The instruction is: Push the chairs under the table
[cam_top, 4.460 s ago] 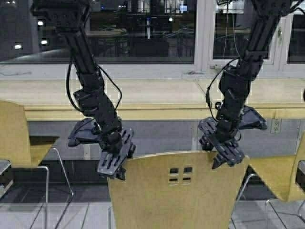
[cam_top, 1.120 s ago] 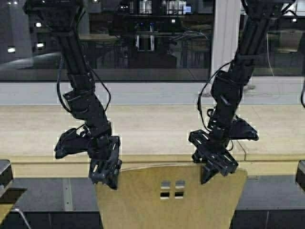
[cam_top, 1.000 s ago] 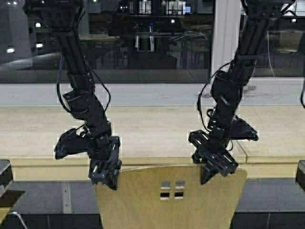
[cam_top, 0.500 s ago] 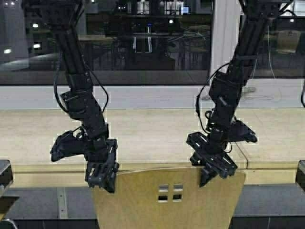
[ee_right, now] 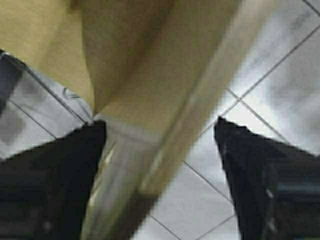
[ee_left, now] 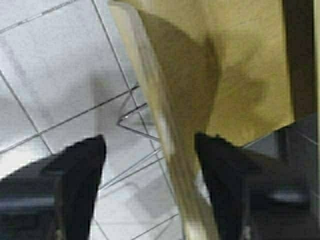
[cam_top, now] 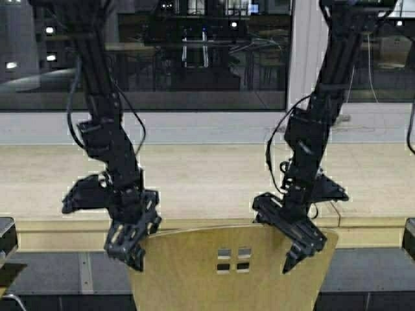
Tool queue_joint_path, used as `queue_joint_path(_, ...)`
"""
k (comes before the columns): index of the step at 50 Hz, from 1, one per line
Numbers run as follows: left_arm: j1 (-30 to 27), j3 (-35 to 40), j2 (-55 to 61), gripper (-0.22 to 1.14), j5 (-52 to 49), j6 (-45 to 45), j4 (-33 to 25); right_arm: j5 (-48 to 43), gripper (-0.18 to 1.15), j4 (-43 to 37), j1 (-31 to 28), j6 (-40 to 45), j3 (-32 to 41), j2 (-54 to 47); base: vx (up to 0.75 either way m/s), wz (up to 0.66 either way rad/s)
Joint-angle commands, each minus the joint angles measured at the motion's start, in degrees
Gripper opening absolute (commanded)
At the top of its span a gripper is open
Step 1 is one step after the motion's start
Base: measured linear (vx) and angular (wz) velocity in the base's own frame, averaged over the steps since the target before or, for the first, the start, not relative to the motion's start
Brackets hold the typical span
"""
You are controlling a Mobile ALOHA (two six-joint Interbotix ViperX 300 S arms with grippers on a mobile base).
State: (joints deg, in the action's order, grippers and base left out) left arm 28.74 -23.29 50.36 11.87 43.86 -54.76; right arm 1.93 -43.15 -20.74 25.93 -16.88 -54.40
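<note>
The high view takes in the whole arrangement: one chair (cam_top: 233,272) with a curved yellow-tan back and four small square holes stands directly in front of the long pale counter (cam_top: 207,175), its top edge overlapping the counter's thick yellowish front edge, with a dark window (cam_top: 194,58) behind the counter. Whether the seat is under the counter cannot be told from this view.

The left gripper (cam_top: 126,243) hangs at the chair back's left upper corner and the right gripper (cam_top: 299,249) at its right upper corner, both pointing down.

The wrist views show what the high view hides. In the left wrist view the chair back's thin edge (ee_left: 170,150) runs between the two dark fingers (ee_left: 75,170) of the left gripper (ee_left: 150,150), which stand wide apart; the edge lies close to one finger and well clear of the other. Pale floor tiles (ee_left: 45,75) and thin chrome legs (ee_left: 135,130) show below.

In the right wrist view the right gripper (ee_right: 160,135) is likewise spread wide, its fingers (ee_right: 55,165) on either side of the chair back's edge (ee_right: 200,105) without pinching it; whether either finger touches the wood cannot be told. The tiled floor (ee_right: 285,75) lies beneath.
</note>
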Motion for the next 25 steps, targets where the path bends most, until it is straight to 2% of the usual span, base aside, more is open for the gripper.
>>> queue_joint_path(1,0.35,-0.88,-5.80,0.88,0.35,-0.09,-0.18,-2.02,0.94,0.00,-0.62,-0.35,-3.34,6.15,0.03,0.01)
queue_joint_path(13,-0.18,-6.15,-16.52,0.88,2.55,-0.97,1.49,-4.13,0.94,0.26,-0.26,-1.23,-7.56,17.05,0.01,0.00)
queue_joint_path(21,-1.05,-13.10,-27.51,0.88,12.30,-5.80,13.71,-9.05,0.94,2.81,-0.35,-3.25,-12.22,26.19,-0.01,0.01)
queue_joint_path(25,-2.37,-18.90,-34.54,0.88,16.70,-8.26,19.95,-12.66,0.94,5.63,-0.26,-5.10,-16.08,31.20,0.00,0.00)
